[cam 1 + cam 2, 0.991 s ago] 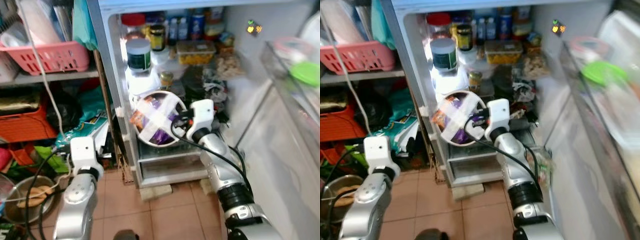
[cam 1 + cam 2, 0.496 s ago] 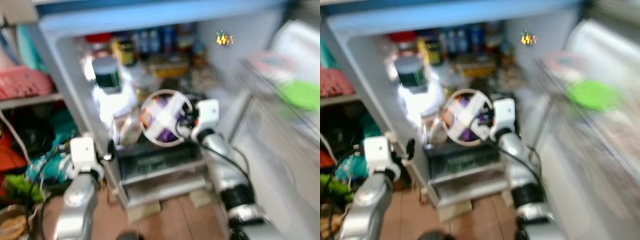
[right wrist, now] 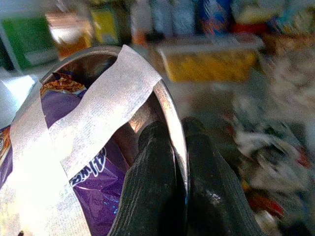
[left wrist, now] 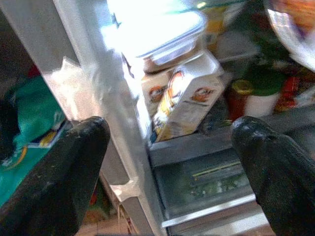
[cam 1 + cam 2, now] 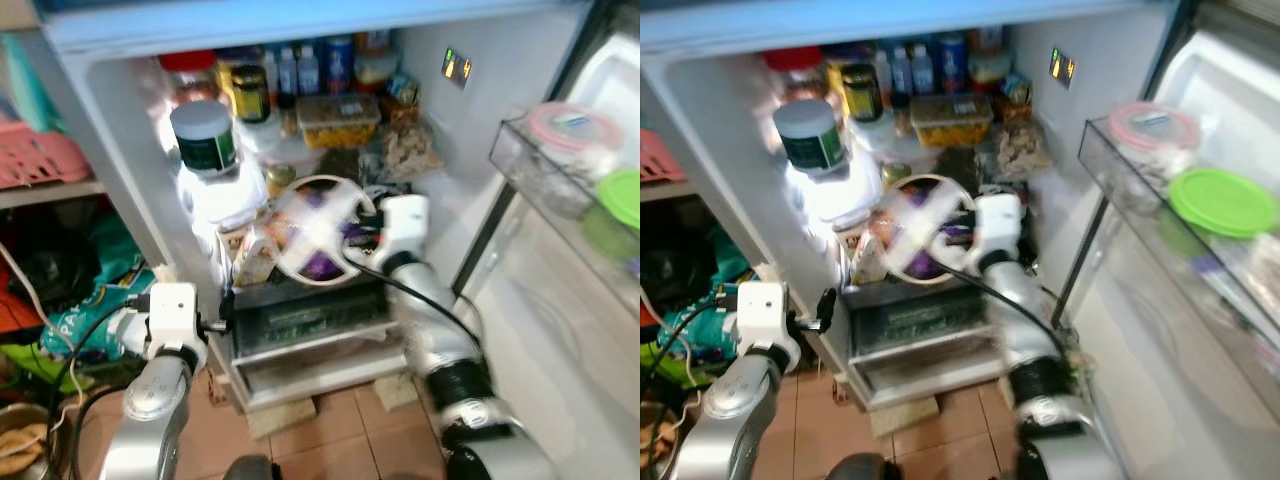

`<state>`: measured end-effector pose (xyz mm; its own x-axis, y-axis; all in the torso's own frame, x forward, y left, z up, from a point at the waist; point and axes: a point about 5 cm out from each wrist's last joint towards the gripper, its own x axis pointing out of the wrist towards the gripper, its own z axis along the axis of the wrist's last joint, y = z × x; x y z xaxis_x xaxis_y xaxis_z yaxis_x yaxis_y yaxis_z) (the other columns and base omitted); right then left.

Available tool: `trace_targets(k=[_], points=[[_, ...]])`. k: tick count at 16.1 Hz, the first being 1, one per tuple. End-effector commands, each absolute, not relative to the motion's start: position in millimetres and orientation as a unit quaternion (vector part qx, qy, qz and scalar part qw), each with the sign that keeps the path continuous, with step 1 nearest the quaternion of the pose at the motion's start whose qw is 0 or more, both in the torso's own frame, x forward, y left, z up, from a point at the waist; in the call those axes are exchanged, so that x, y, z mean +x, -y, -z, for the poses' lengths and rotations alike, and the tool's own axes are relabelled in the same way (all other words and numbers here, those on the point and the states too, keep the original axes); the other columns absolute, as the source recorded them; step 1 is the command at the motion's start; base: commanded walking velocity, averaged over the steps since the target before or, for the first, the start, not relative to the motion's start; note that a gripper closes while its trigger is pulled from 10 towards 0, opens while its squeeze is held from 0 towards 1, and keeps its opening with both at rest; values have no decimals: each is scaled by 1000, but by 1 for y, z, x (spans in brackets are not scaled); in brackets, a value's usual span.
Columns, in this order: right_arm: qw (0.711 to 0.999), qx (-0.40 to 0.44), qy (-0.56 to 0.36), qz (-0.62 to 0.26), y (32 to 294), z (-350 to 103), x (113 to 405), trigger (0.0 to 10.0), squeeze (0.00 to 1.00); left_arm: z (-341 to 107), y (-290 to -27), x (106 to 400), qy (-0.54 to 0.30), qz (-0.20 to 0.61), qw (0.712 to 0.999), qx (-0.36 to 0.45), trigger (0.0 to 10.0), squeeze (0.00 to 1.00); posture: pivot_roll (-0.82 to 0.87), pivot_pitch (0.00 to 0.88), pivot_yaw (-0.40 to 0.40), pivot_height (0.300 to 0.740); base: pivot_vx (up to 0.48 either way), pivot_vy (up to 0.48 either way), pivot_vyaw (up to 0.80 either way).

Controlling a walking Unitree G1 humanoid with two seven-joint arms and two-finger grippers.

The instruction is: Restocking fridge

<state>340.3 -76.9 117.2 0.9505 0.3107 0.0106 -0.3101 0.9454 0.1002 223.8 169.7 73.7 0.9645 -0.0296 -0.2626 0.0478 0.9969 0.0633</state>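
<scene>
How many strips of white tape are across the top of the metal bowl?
2 strips of white tape cross over the metal bowl, forming an X; the right gripper pinches its rim. Others may be hidden.

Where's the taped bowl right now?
In the head views the bowl hangs mid-fridge, pinched by its rim in the right claw, below the yellow tub and above the drawers.
</scene>
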Motion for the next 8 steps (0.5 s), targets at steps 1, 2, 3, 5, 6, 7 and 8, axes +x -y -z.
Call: trace_targets(k=[1,2,3,5,6,7,8], points=[[986,65,8,-155,67,-129,349,10000,0,-79,-167,218,-126,42,989,56,10000,0,189,0,36,740,0,0,0],[985,76,-2,-155,61,-131,354,10000,0,-80,-168,212,-130,52,988,68,10000,0,208,1,43,740,0,0,0],[986,72,-22,-151,53,-134,360,10000,0,-81,-171,202,-139,57,986,77,10000,0,231,22,51,740,0,0,0],[985,89,-46,-140,49,-137,369,10000,0,-84,-174,194,-145,58,984,82,10000,0,262,47,56,740,0,0,0],[985,92,-52,-138,49,-137,370,10000,0,-85,-175,192,-145,58,984,82,10000,0,267,50,56,740,0,0,0],[986,87,-65,-127,48,-138,374,10000,0,-89,-176,185,-145,60,984,86,10000,0,286,68,53,740,0,0,0],[986,95,-70,-118,50,-142,379,10000,0,-94,-175,180,-142,62,984,85,10000,0,299,84,47,740,0,0,0]])
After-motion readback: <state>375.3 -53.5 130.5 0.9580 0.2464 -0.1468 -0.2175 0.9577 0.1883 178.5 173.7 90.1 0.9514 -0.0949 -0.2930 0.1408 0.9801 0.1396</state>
